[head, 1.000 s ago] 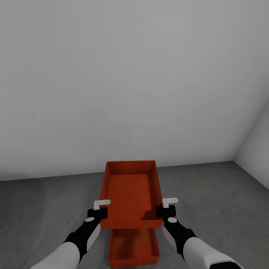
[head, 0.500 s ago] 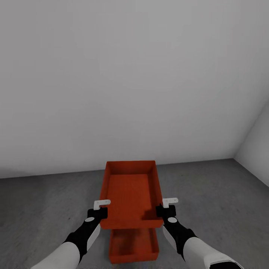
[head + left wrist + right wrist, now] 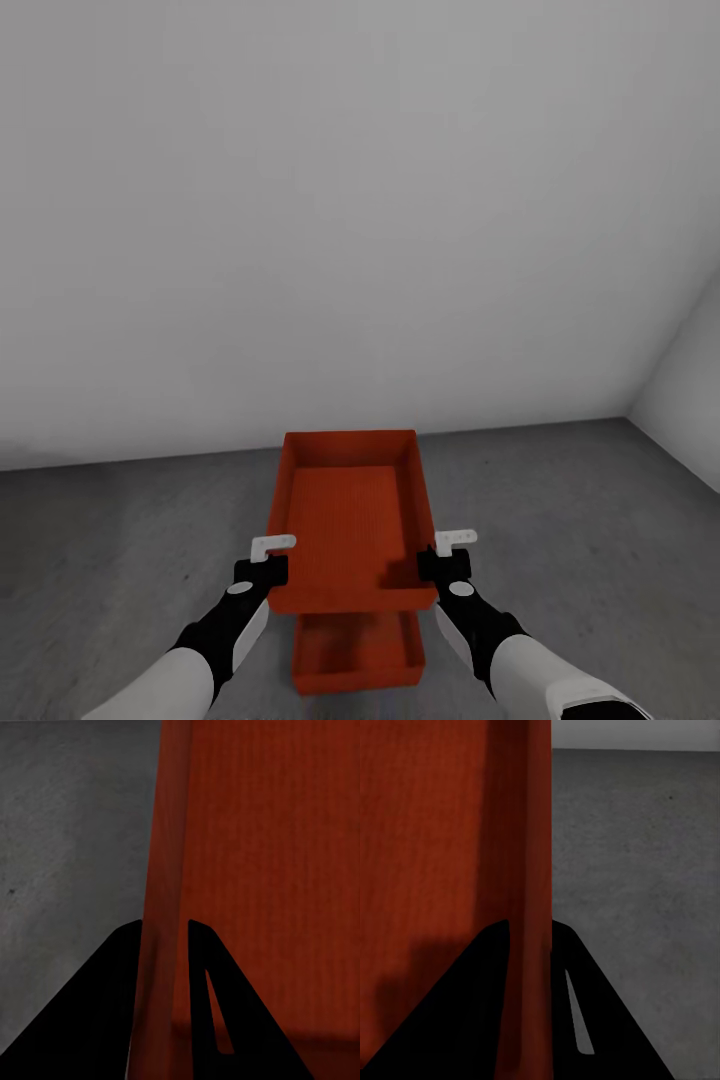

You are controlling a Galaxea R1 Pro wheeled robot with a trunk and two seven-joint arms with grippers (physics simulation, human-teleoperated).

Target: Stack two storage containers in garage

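A: Since the garage's white wall (image 3: 350,200) takes most of the head view, start there: plain, meeting the dark grey floor (image 3: 130,540) just behind the bins.

B: Noted. The containers?

A: Carried container (image 3: 350,520), orange-red, lidless, held level in the air, long axis pointing away from the robot. Second container (image 3: 355,655) sits on the floor directly below, near end showing under the carried one. Apart, not yet nested.

B: End effectors?

A: Left end effector (image 3: 262,572) pinches the left side wall near the near corner; right end effector (image 3: 444,563) does the same on the right wall. Both wrist views show the thin wall between two dark fingers (image 3: 206,975), narrow, closed onto it.

B: Handling?

A: My judgement: light, stiff enough to stay flat from two rim grips, though thin walls may flex or slip. Hold low on both long walls, symmetric, and lower evenly so the corners line up.
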